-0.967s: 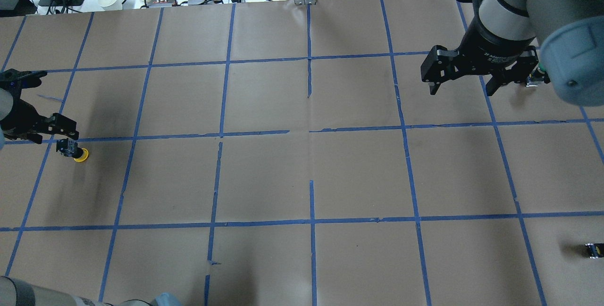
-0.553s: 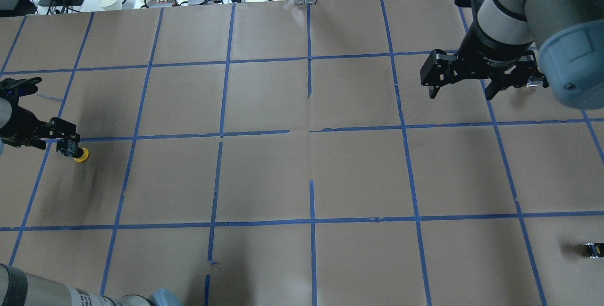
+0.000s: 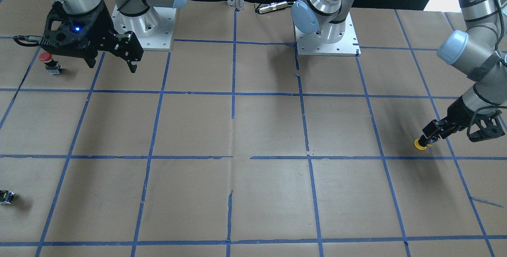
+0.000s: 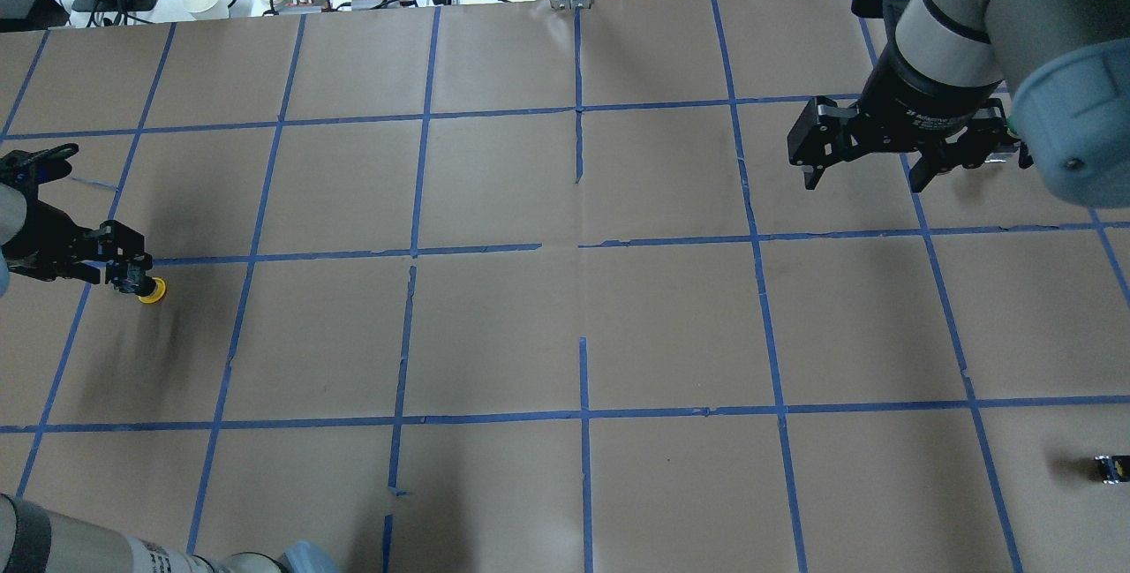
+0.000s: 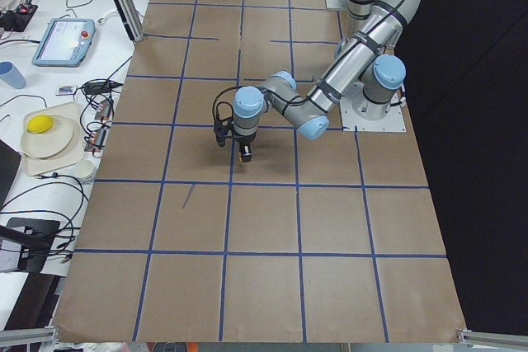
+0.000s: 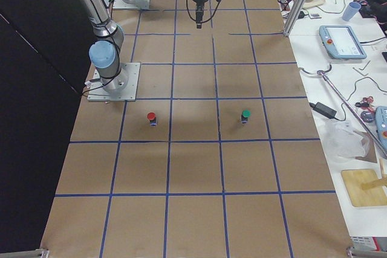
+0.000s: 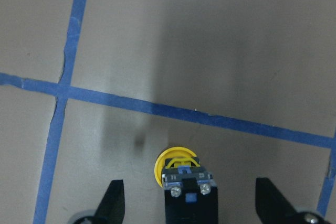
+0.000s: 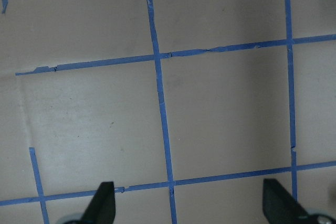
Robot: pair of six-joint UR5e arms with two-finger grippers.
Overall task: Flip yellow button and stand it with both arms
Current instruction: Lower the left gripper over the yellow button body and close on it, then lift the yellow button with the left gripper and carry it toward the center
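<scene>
The yellow button (image 4: 152, 292) stands upside down on the brown paper at the table's far left, cap pointing down. The front view shows it at the right (image 3: 420, 144). In the left wrist view its yellow cap (image 7: 177, 162) sits beyond its black-grey body. My left gripper (image 4: 124, 271) is open, low and tilted. Its two fingers stand on either side of the button's body with gaps, not touching. My right gripper (image 4: 863, 177) is open and empty, hovering above the far right of the table; its wrist view shows only paper and tape.
A red-capped button (image 3: 47, 57) stands by the right gripper, and a green-capped one (image 6: 245, 115) stands further out. Blue tape lines grid the paper. Cables, a tray and a cup lie beyond the far edge.
My left gripper has moved down over the yellow button, so its fingers now straddle the body. The button has stayed put. My right gripper has shifted only slightly.
</scene>
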